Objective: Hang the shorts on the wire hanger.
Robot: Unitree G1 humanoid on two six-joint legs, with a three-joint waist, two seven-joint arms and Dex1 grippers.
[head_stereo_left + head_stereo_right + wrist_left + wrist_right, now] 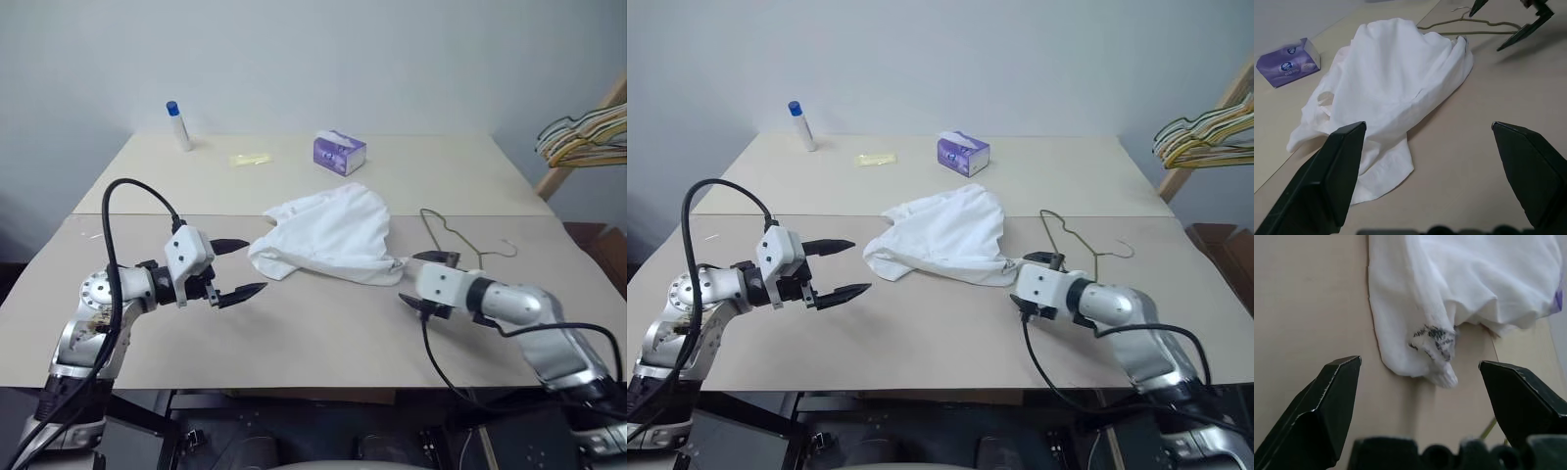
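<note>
On the beige desk (294,333), the left pincer (238,267) hovers with its two black fingers spread wide and nothing between them, pointing toward the shorts (328,235) and just short of their near left corner. Far back on the left stands a white bottle (177,125) with a blue cap, with a small yellow item (250,159) beside it and a purple tissue box (339,152) farther right. The shorts lie crumpled in the middle of the desk. Their right corner, with dark marks, sits just in front of the right pincer (427,282), whose fingers are also wide apart and empty. The hanger (460,238) lies flat just right of the shorts. A bunch of hangers (586,135) hangs at the far right.
</note>
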